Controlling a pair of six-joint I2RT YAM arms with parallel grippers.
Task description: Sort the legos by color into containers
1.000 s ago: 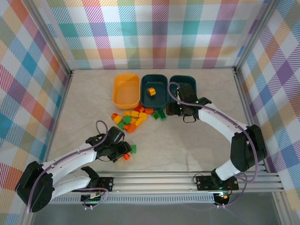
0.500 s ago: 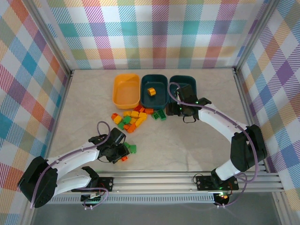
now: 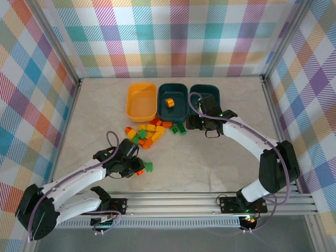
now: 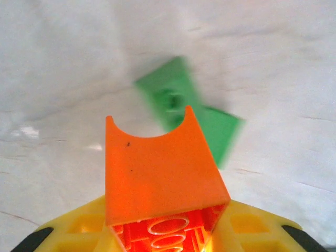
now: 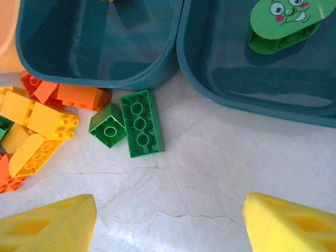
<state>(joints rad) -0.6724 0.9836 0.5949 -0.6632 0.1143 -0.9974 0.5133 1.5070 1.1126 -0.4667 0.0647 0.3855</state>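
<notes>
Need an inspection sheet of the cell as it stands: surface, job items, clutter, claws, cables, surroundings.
Surface: pale marble-look tabletop, no spills seen.
Job's things: orange-yellow tub looks empty; middle teal tub holds one yellow-orange piece; right teal tub holds a green face piece; mixed brick pile in front of the tubs; two green bricks beside the left claw.
Clutter: nothing seen.
Claws: left claw shut on an orange brick; right claw open, nothing between its fingers, above the table near two green bricks.
Cables: left purple cable loops off its arm; right purple cable loops over the right teal tub.
Surroundings: plaid walls, aluminium rail.
</notes>
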